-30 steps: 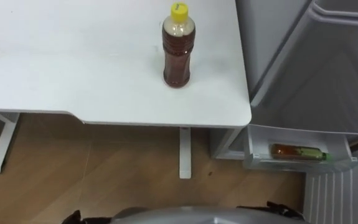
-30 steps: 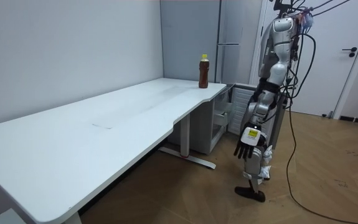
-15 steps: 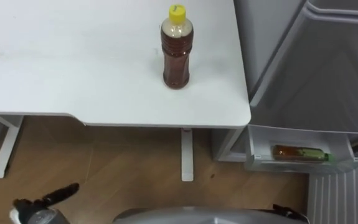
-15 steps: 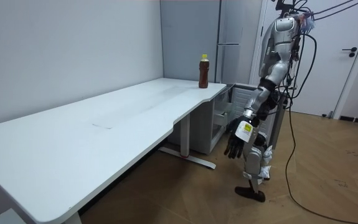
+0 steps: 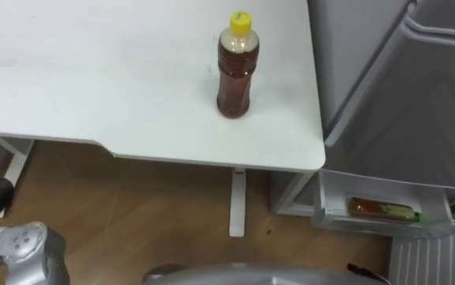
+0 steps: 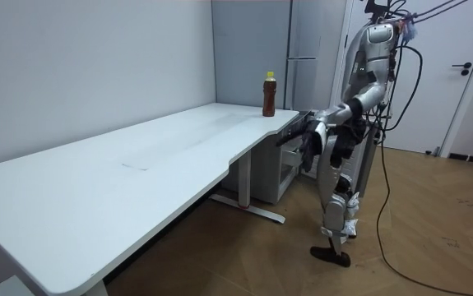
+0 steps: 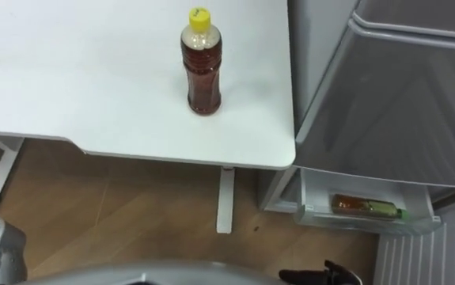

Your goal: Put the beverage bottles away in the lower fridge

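The upright drink bottle (image 5: 236, 67), filled with brown liquid and closed with a yellow cap, stands near the top centre of both eye views. It rests on the white table (image 5: 92, 79), close to the table's right-hand corner. A grey fridge (image 5: 417, 103) occupies the right side of these views, just beside the table edge. At the lower right, the lower part of the fridge is open. A white shelf (image 5: 385, 228) there holds a second bottle (image 5: 381, 210), which lies on its side with its green cap end toward the right of the frame. Wooden floor (image 5: 172, 206) shows below the table edge. In the room view the robot stands upright at the table's far corner, right of centre in the frame, facing the table and the fridge. The left hand (image 6: 304, 140) is held out forward at about table height, short of the table corner and apart from the upright bottle. Its fingers reach forward, nearly level, open and empty. In the left eye view the same arm enters at the lower left corner, over the floor and below the table edge.
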Tool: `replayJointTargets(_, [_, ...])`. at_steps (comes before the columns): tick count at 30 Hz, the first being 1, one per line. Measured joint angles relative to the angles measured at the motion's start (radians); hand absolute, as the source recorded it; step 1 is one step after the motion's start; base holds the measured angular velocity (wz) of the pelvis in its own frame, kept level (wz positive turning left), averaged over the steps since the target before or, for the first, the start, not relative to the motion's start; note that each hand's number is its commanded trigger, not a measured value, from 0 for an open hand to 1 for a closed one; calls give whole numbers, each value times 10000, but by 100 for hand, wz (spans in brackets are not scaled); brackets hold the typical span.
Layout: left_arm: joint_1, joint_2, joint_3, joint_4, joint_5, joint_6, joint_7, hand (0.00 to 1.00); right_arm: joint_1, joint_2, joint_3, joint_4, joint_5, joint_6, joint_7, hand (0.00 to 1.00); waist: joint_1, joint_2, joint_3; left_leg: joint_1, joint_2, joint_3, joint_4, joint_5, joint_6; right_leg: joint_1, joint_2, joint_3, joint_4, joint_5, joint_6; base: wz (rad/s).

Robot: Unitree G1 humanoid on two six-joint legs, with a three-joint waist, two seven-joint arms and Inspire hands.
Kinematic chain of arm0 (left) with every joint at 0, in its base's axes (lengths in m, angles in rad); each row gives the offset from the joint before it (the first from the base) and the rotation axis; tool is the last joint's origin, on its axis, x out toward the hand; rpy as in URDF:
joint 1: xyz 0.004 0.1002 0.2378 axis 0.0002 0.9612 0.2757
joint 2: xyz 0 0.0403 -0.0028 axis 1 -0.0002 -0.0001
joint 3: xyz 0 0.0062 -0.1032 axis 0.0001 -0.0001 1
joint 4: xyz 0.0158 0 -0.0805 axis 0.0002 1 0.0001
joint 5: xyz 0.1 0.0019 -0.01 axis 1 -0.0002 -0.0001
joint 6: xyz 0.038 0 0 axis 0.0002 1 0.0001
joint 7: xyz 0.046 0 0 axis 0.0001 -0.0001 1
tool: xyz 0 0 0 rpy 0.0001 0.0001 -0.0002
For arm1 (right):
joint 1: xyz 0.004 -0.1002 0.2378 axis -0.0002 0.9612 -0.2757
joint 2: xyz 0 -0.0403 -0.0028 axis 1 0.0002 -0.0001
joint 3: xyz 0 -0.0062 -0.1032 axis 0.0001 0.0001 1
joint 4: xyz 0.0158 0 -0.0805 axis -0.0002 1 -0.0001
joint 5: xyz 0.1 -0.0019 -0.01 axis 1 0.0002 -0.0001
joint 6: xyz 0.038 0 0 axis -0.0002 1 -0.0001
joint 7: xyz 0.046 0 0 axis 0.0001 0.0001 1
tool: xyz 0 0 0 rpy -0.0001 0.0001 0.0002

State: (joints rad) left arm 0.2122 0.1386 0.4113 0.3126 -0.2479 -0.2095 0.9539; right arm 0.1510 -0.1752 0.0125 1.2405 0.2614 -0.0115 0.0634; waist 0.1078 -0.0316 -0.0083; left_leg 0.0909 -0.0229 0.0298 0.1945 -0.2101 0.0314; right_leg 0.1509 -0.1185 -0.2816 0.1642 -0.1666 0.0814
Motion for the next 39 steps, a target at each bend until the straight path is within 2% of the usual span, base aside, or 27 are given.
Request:
replayJointTargets(2, [-9, 108, 295, -651, 235, -24, 162, 0, 71, 5, -44, 16, -1, -87, 21, 0, 56, 7, 1, 16, -4, -75, -4, -1, -1, 62, 3, 9, -36, -1, 1, 10])
replayJointTargets(5, [-19, 365, 666, -2336, 536, -29, 439, 0, 69, 2, -51, 131, -24, -110, 28, 0, 119, 9, 5, -82, -25, -153, 32, -4, -6, 72, 2, -104, -138, -1, 0, 9])
replayJointTargets(7, [-15, 703, 769, -3957, 681, -105, 383, 0, 50, -8, -72, 259, -30, -148, 35, 0, 121, 72, 26, -124, -43, -250, 41, 1, -7, 83, -10, -224, -141, -2, 2, 12])
replayJointTargets(8, [-18, 810, 781, -4345, 681, -144, 334, 0, 25, -12, -75, 327, -31, -174, 36, 0, 121, 88, 35, -140, -47, -275, 40, 1, -7, 80, -10, -232, -140, -2, 2, 8])
replayJointTargets(9, [-27, 960, 783, -4993, 698, -198, 150, 0, -66, -26, -47, 446, -25, -217, 44, 0, 94, 135, 66, -161, -56, -310, 39, 1, -7, 79, -10, -232, -148, -2, 2, 10])
replayJointTargets(11, [-114, 981, 730, -5824, 1157, -202, -206, 0, -102, -54, -59, 481, -10, -224, 59, 0, 68, 211, 114, -200, -68, -353, 39, 1, -7, 81, -10, -232, -165, -2, 2, 10])
replayJointTargets(13, [-135, 1001, 324, -6648, 1302, -203, -910, 0, -146, -120, -67, 429, -28, -237, 170, 0, -48, 281, 123, -307, -87, -457, 91, 1, -7, 70, -12, -421, -218, -1, 2, 14])
replayJointTargets(17, [-205, 998, -764, -7117, 1053, -175, -2398, 0, -359, -168, -43, 511, -91, -237, 381, 0, -277, 313, 142, -437, -99, -639, 123, 19, -30, 70, 13, -528, -300, -2, 2, 15])
replayJointTargets(19, [-331, 997, -1503, -7120, 971, 21, -3507, 0, -531, -215, 4, 539, -264, -245, 487, 0, -377, 391, 216, -458, -93, -638, 122, 20, -31, 48, 19, -523, -303, -2, 2, 0])
replayJointTargets(20, [-389, 998, -1694, -7119, 861, 62, -3788, 0, -551, -214, 49, 530, -287, -265, 487, 0, -453, 395, 230, -454, -94, -630, 117, 20, -31, 42, 19, -515, -304, -2, 2, 0])
replayJointTargets(22, [-737, 998, -2401, -7119, 193, 240, -4945, 0, -656, -210, 164, 533, -309, -336, 580, 0, -556, 400, 253, -460, -82, -584, 99, 20, -32, 10, 19, -506, -295, -11, 16, -4])
replayJointTargets(23, [-824, 998, -2528, -7121, 11, 307, -5281, 0, -668, -209, 186, 533, -309, -340, 620, 0, -576, 394, 256, -460, -78, -574, 99, 20, -32, 9, 20, -502, -293, -11, 17, -4])
replayJointTargets(25, [-1128, 999, -2900, -7141, -795, 549, -6494, 0, -789, -204, 296, 557, -298, -356, 762, 0, -775, 367, 267, -458, -77, -581, 100, 20, -31, 14, 20, -421, -291, -11, 17, 0])
replayJointTargets(27, [-1323, 994, -3148, -7140, -1161, 672, -7228, 0, -828, -204, 343, 638, -322, -426, 903, 0, -865, 322, 265, -436, -68, -463, 103, 20, -31, -33, 19, -202, -291, -12, 17, -17])
replayJointTargets(29, [-1447, 993, -3231, -7137, -1529, 833, -7867, 0, -945, -202, 345, 831, -328, -423, 990, 0, -890, 284, 243, -422, -58, -378, 102, 20, -31, -80, 14, -175, -292, -12, 17, -23])
replayJointTargets(32, [-1483, 948, -3433, -7095, -2699, 1083, -8599, 0, -963, -179, 367, 826, -318, -414, 1024, 0, -1118, 230, 253, -357, -56, -328, 101, 21, -31, -69, 9, -134, -283, -15, 18, -10])
replayJointTargets(34, [-1492, 822, -3474, -6960, -3233, 1403, -9152, 0, -992, -166, 318, 822, -333, -370, 1025, 0, -1292, 204, 265, -358, -52, -187, 101, 20, -31, -91, 11, -9, -282, -32, 17, -8])
replayJointTargets(39, [-1495, 725, -3459, -6555, -3485, 1910, -10015, 0, -973, -139, -66, 794, -331, -203, 1027, 0, -1407, 179, 271, -346, -28, -59, 106, 19, -33, -145, 26, 89, -257, -53, 14, -8])
